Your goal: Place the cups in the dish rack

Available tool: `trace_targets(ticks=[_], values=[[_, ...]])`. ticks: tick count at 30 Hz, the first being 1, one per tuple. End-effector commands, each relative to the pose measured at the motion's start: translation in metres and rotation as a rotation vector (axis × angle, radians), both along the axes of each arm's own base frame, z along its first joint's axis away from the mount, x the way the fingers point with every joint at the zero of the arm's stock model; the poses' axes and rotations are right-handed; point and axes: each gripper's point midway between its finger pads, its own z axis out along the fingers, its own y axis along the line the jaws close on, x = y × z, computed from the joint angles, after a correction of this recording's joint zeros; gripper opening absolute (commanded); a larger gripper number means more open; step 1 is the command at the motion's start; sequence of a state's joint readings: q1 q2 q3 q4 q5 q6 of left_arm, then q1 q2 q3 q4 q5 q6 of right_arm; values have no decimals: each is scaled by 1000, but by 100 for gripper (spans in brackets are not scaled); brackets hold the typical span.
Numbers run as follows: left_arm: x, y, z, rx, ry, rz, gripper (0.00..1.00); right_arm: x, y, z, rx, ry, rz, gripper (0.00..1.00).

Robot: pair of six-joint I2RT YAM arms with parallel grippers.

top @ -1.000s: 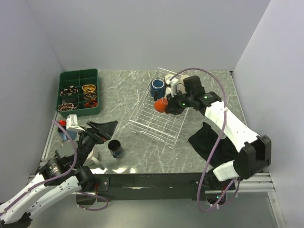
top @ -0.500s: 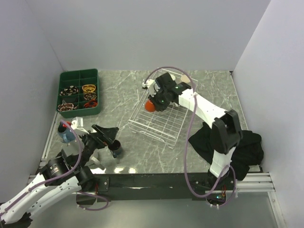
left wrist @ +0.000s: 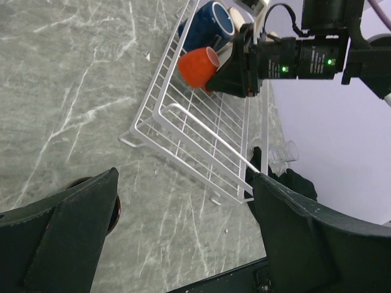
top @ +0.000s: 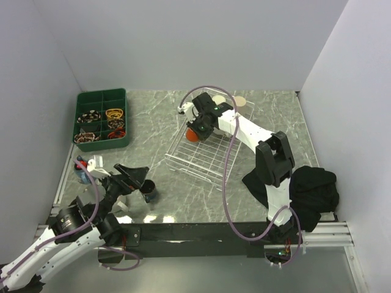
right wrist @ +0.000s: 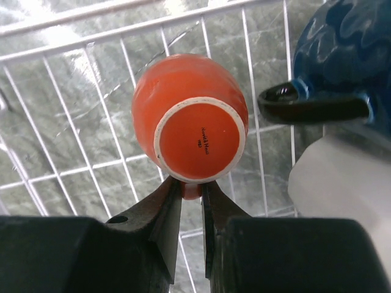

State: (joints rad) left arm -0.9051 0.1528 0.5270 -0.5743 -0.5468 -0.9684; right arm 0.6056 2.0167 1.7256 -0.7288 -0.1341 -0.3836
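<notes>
One orange cup (right wrist: 190, 125) sits pinched at the tip of the right tool (right wrist: 192, 194).

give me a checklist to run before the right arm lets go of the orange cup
1. Grip: the right gripper is shut on the handle of the orange cup. Ok.
2. Cup over the dish rack: the right wrist view shows rack wires under the cup. Ok.
3. Cup resting on the rack floor: it is upside down and contact is not visible. Cannot tell.
4. Clearance to the blue mug: there is a gap, though the mug's handle points at the cup. Ok, but tight.
5. Left gripper out of the way: it is open beside the dark cup, outside the rack. Ok.
</notes>
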Motion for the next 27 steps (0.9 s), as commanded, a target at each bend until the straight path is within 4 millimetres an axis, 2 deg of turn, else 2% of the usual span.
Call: trace_targets(ticks=[1,10,16,17,19,20,21,22,24,25,27], values=[[-1,0,-8,-5,28,5,96,20,14,14,17,-58,-4,2],[0,-5,-16,-1,53,-2,96,35,15,9,-13,-85,-30,9],[0,-7,-29,7,128,17,96,34,15,9,-13,-82,-30,26],[1,-6,-32,-3,148,30,96,32,15,9,-12,-79,-27,31],[0,-5,-44,34,205,49,96,29,14,22,13,-95,-24,36],[0,-5,-48,40,223,55,96,24,13,21,13,-88,-18,42],[1,-8,-55,58,254,60,96,22,11,33,31,-112,-16,45],[1,-8,-57,68,272,66,96,17,10,33,33,-106,-9,49],[3,-10,-67,99,320,83,96,10,7,46,49,-118,6,52],[3,-10,-68,113,335,88,96,5,5,46,51,-112,11,54],[4,-10,-73,139,374,112,96,-7,4,65,86,-119,44,56]])
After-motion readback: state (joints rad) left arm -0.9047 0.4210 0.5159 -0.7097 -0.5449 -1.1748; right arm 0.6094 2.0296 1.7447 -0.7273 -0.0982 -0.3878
